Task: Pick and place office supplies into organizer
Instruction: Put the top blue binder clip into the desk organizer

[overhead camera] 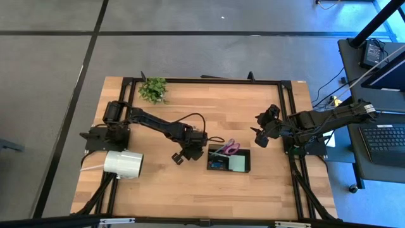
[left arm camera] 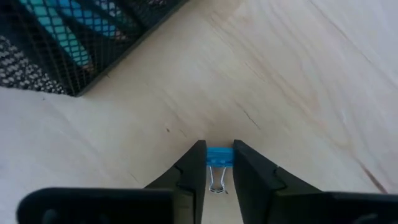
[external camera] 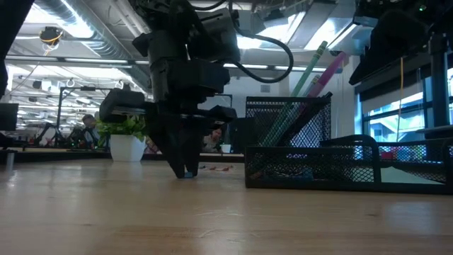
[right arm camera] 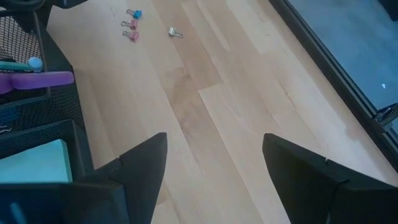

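Note:
My left gripper (overhead camera: 178, 158) stands just left of the black mesh organizer (overhead camera: 229, 159), fingers pointing down at the table, shut on a small blue binder clip (left arm camera: 219, 155). The organizer holds purple-handled scissors (overhead camera: 228, 149), a pale green sticky-note pad (overhead camera: 238, 164), and long green and pink sticks (external camera: 311, 67) leaning out of its tall compartment. My right gripper (overhead camera: 261, 140) hovers open to the organizer's right, touching nothing. Several more small clips (right arm camera: 131, 25) lie loose on the wood ahead of it. My left gripper pinches the blue clip by its blue body (left arm camera: 219, 157), one finger on each side, at the free ends of the fingers (left arm camera: 194, 163). It comes from above, pointing down. The clip's wire handles (left arm camera: 216, 181) run back between the fingers. In the low view the fingertips (external camera: 185, 172) are down at the table top.
A big white roll (overhead camera: 123, 163) lies near the table's left edge, on the near side of the left arm. A small green plant (overhead camera: 154, 89) stands at the far edge. Bare wood shows along the near side and between the organizer and the right gripper.

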Available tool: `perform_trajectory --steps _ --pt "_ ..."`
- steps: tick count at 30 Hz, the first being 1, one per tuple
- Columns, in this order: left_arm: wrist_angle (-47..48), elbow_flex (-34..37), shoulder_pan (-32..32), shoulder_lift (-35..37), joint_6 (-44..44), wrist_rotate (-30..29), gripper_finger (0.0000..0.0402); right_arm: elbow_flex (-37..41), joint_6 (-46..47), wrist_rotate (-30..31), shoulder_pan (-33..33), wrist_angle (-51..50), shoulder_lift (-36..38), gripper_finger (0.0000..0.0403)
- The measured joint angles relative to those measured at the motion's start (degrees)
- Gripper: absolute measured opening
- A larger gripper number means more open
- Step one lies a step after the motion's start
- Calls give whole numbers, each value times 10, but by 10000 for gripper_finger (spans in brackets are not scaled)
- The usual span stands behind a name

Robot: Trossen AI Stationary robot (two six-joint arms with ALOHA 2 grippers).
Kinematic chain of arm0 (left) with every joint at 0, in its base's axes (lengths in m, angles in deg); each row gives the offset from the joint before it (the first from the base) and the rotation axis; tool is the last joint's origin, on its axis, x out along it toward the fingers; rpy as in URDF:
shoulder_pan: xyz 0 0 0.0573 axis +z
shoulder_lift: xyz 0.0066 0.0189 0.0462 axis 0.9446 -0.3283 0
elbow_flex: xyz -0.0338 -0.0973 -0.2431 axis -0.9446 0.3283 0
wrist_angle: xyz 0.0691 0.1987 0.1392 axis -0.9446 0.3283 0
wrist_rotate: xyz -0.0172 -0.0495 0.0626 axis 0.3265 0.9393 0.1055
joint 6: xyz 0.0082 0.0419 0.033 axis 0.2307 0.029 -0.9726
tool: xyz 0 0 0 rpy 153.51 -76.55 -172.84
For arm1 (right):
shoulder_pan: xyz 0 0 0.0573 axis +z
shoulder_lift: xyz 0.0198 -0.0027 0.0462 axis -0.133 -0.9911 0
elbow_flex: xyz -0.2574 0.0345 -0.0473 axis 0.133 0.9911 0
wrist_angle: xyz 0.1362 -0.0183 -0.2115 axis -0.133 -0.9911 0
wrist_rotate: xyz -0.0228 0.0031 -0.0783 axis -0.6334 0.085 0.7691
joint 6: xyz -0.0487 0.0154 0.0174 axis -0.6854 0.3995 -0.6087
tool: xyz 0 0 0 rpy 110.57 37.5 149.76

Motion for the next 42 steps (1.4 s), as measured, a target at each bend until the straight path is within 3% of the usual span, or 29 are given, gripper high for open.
perform_trajectory --steps 12,20,28,42 --pt "-8 1 0 3 -22 -2 53 0 -1 0 0 0 0 268" --pt "-8 2 0 48 -23 -5 53 0 -16 0 0 0 0 268" --pt "-76 1 -18 100 47 -2 53 0 -18 0 0 0 0 268" --pt "-173 0 -103 94 23 -85 54 0 -32 0 0 0 0 268"
